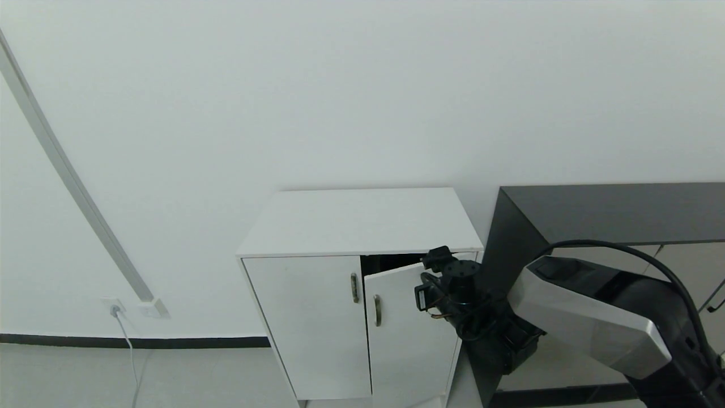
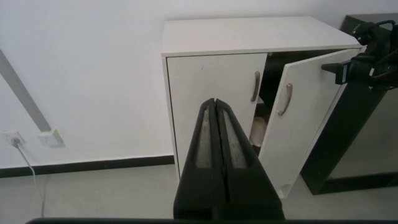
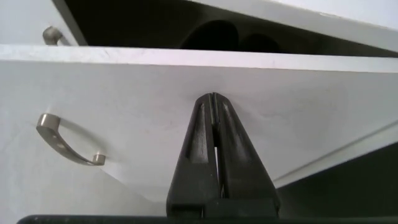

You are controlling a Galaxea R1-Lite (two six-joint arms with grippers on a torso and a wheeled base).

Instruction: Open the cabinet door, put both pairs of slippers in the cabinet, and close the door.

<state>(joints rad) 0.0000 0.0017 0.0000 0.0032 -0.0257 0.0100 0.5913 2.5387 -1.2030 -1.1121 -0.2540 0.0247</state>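
I see the right gripper [image 3: 213, 98], jaws together, tips at the outer face of the white two-door cabinet's [image 1: 357, 221] ajar right door [image 3: 124, 81]; its curved metal handle [image 3: 65, 140] sits beside the jaws. My left gripper [image 2: 214, 102], jaws together, hangs well apart from the cabinet front.

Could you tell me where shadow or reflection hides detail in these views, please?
Head view: the gap above the ajar right door is black shadow. Left wrist view: light reaches into the cabinet, showing a pale shape low down. Right wrist view: the interior is dark, only dim rounded shapes.
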